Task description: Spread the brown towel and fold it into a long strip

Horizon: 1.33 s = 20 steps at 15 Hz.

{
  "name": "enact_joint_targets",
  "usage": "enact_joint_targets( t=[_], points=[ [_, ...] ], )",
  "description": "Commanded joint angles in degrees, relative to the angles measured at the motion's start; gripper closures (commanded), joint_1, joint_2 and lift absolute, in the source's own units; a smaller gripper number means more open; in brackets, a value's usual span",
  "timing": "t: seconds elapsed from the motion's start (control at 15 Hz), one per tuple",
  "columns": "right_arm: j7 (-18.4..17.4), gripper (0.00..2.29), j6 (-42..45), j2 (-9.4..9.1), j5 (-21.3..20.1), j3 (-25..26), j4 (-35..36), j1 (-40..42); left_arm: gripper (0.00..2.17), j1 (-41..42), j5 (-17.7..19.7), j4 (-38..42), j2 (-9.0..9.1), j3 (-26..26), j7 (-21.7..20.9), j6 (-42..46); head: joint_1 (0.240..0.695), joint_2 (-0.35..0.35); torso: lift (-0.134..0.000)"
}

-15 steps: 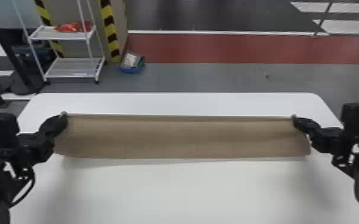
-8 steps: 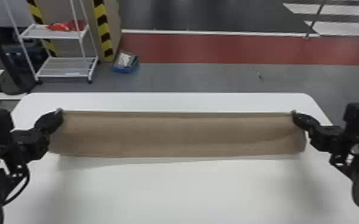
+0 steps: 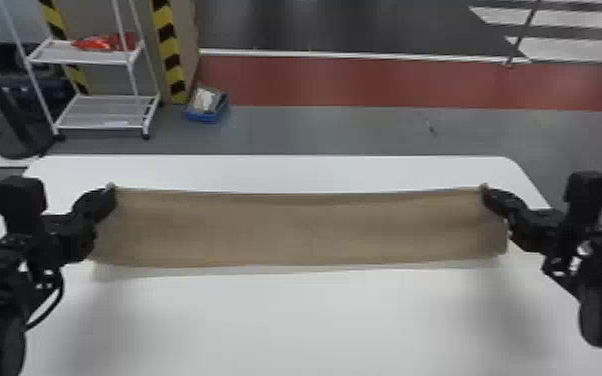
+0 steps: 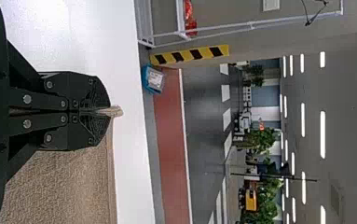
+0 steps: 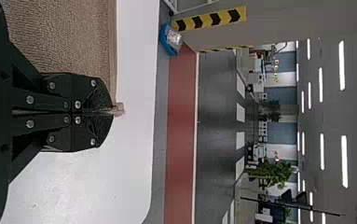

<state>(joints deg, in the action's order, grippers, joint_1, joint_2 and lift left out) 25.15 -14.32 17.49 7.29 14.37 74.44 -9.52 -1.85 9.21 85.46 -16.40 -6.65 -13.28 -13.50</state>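
Observation:
In the head view the brown towel (image 3: 305,230) is stretched between my two grippers as a wide band across the table, its near edge casting a faint shadow. My left gripper (image 3: 111,191) holds its far left corner and my right gripper (image 3: 486,191) its far right corner. In the left wrist view my left gripper (image 4: 107,112) is shut on a corner, a small tip of cloth poking out past the fingers, with the towel (image 4: 69,186) beside it. The right wrist view has my right gripper (image 5: 110,112) likewise shut on the other corner of the towel (image 5: 64,42).
The white table (image 3: 315,325) extends in front of and behind the towel. Beyond it on the floor stand a white shelf rack (image 3: 105,112) with a red item and a blue bin (image 3: 206,106) near a striped post.
The head view has shifted slightly, moving the background. Both grippers still hold the towel's corners, and the towel's shape is nearly the same, its far edge sagging slightly in the middle.

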Motion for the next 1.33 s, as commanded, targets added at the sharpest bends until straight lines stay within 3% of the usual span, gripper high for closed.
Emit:
enact_joint_targets(
  t=[0.0, 0.33, 0.53, 0.6, 0.73, 0.8, 0.93, 1.0, 1.27],
  points=[
    [0.07, 1.51, 0.64, 0.00, 0.00, -0.31, 0.00, -0.24, 1.17, -0.87, -1.12, -1.52, 0.05, 0.50, 0.09, 0.17, 0.695, -0.056, -0.123],
    [-0.10, 1.51, 0.64, -0.09, -0.44, -1.10, -0.18, -0.94, 1.16, -2.19, -2.00, -4.51, 0.05, 1.20, 0.53, 2.81, 0.695, -0.049, -0.123],
    [-0.19, 1.49, 0.64, -0.09, -0.79, -1.89, -0.53, -1.47, 1.04, -2.45, -2.96, -4.95, 0.05, 2.17, 1.59, 4.04, 0.695, -0.045, -0.123],
    [-0.37, 1.35, 0.47, -0.09, -1.05, -2.33, -0.70, -1.65, 0.95, -2.45, -3.05, -4.95, -0.03, 2.25, 1.67, 3.87, 0.695, -0.043, -0.123],
    [-1.42, 1.22, 1.00, -0.09, -3.08, -3.21, -1.32, -1.73, 0.36, -2.45, -4.55, -5.13, -0.03, 2.61, 1.76, 3.87, 0.695, -0.042, -0.123],
    [-1.86, 1.03, 1.00, -0.09, -3.34, -3.47, -1.76, -2.00, 0.09, -2.54, -4.99, -5.13, 0.05, 2.69, 2.29, 3.87, 0.695, -0.042, -0.123],
    [-2.04, 0.31, 1.35, -0.18, -3.34, -3.47, -1.76, -2.00, 0.02, -2.45, -5.07, -5.13, -0.03, 2.69, 3.34, 4.04, 0.695, -0.042, -0.123],
    [-2.48, 0.09, 1.35, -0.18, -3.34, -3.12, -1.58, -1.82, 0.02, -2.28, -5.16, -5.04, -0.21, 2.61, 4.14, 4.74, 0.695, -0.039, -0.123],
    [-3.35, 0.08, 1.70, -0.09, -3.25, -1.01, 0.70, 0.02, 0.02, -1.05, -4.55, -3.63, -0.56, 1.64, 7.91, 7.73, 0.695, -0.035, -0.123]
  ],
)
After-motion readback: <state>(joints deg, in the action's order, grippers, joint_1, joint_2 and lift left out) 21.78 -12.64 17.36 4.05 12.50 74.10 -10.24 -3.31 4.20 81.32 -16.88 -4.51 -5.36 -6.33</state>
